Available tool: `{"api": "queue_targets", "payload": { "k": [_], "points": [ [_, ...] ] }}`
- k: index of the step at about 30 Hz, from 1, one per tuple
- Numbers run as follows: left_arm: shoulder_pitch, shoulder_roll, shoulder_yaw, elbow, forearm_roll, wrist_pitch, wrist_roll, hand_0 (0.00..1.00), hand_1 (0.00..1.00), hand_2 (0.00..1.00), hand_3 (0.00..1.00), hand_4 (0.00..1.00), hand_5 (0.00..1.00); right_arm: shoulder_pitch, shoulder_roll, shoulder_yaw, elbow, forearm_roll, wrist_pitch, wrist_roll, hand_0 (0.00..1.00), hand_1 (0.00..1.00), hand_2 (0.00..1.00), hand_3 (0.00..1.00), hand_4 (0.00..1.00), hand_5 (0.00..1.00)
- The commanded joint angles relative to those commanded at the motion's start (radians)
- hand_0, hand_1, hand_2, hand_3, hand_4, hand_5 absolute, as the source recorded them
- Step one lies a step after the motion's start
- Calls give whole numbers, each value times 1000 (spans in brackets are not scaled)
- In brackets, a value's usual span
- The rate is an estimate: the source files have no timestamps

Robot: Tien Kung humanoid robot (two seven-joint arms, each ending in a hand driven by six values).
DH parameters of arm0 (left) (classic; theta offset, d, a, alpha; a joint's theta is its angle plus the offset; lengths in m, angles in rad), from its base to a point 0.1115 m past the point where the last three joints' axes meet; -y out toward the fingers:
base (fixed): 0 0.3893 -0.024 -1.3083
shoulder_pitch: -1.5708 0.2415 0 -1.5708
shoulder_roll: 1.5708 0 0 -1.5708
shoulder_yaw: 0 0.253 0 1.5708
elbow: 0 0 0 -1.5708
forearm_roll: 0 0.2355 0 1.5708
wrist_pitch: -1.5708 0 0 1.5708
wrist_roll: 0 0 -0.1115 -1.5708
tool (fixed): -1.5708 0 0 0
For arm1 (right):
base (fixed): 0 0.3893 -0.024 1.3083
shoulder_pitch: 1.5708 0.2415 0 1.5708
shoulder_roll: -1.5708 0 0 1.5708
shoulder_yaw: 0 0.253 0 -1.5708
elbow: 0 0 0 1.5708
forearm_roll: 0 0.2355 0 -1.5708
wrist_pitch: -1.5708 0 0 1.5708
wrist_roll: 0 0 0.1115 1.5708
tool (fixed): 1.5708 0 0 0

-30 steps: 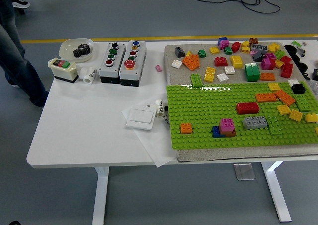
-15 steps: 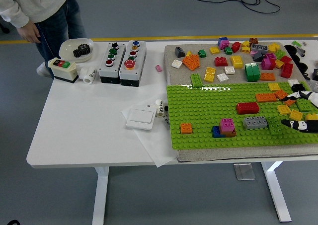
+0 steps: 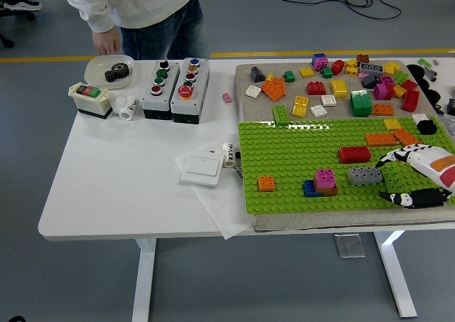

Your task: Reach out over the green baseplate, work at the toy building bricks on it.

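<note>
Fingers (image 3: 398, 158) of the right hand (image 3: 421, 174) spread apart, holding nothing, entering at frame right over the green baseplate (image 3: 298, 158). Near them: one grey brick (image 3: 365, 175), one red brick (image 3: 354, 153). One person (image 3: 135, 9) stands at upper left.

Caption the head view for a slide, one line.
Right hand reaches in over the green baseplate beside a grey brick, fingers spread; a person stands at the far side.
</note>
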Motion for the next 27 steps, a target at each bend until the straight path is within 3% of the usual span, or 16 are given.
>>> {"api": "queue_targets", "payload": {
  "k": [27],
  "points": [
    [-7,1,12,-3,-11,-4,0,757,759,763,611,693,609,72,29,-139,-75,-56,-99,-13,865,787,787,686,814,586]
  ]
}}
